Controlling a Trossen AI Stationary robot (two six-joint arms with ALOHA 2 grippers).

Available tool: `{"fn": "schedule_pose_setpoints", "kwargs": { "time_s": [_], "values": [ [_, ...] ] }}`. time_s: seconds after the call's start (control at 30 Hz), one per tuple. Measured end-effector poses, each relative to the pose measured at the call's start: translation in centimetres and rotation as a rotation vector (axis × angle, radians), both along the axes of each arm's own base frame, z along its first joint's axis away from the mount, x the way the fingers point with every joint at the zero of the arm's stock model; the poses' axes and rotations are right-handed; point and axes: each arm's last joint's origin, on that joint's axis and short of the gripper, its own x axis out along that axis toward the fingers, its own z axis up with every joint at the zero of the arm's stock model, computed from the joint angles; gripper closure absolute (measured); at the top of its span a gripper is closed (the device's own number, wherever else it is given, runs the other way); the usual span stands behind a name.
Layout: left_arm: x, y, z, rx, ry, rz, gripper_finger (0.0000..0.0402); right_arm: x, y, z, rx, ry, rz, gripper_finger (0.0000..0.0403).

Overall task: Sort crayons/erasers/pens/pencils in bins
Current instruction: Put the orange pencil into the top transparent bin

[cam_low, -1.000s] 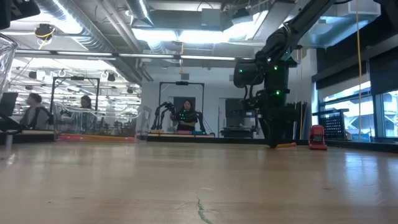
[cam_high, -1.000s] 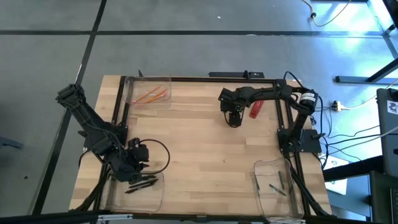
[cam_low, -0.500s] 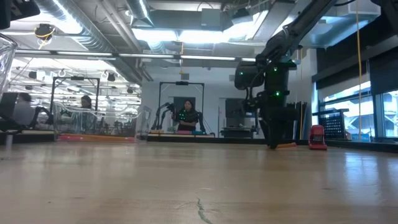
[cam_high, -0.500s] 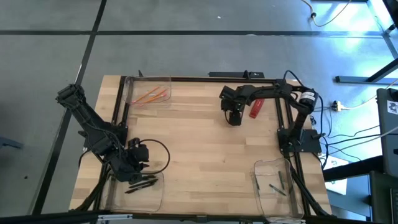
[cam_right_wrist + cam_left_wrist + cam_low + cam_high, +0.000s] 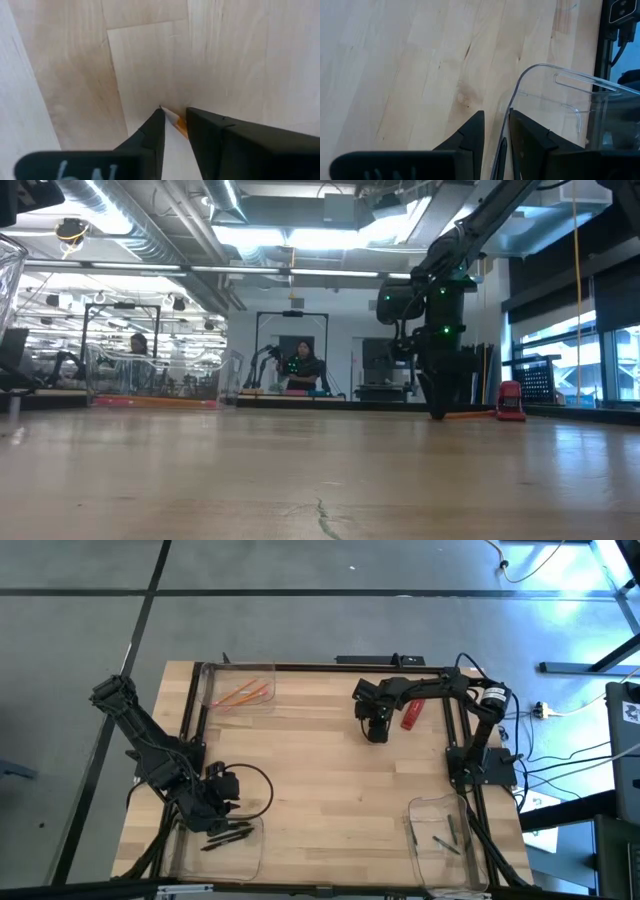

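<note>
An orange pencil [image 5: 177, 125] lies on the table at the far right, its sharpened tip sticking out past my right gripper [image 5: 174, 117], which points down and is closing on it. In the low view the pencil [image 5: 463, 414] lies flat beside that gripper [image 5: 437, 411]. My left gripper [image 5: 496, 120] hangs over the rim of the near-left bin [image 5: 540, 67], part open and empty. Several pens [image 5: 230, 833] lie in that bin [image 5: 248, 858]. Orange pencils [image 5: 243, 694] lie in the far-left bin [image 5: 212, 700]. My left gripper holds nothing between its two fingers; the pens that show in the gap lie in the bin below. My right gripper is closing on the pencil near its sharpened end [image 5: 170, 117] with its two fingers. The fingers come from above, pointing down, and lie across it. The pencil rests flat on the table.
A boxy red thing [image 5: 410, 716] lies just right of my right gripper, near the table's frame; it also shows in the low view [image 5: 510, 402]. A third clear bin [image 5: 428, 815] with a few small things stands at the near right. Bare wood lies between the bins.
</note>
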Motion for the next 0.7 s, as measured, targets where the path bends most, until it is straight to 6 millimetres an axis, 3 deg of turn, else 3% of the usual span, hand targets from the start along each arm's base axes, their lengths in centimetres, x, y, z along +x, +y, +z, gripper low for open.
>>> {"fn": "schedule_pose_setpoints", "kwargs": {
  "time_s": [0.7],
  "values": [
    [0.0, 0.0, 0.0, 0.0, 0.0, 0.0, 0.0316, 1.2, -0.4, 0.8, -0.036, -0.04, 0.007, 0.0349]
  ]
}}
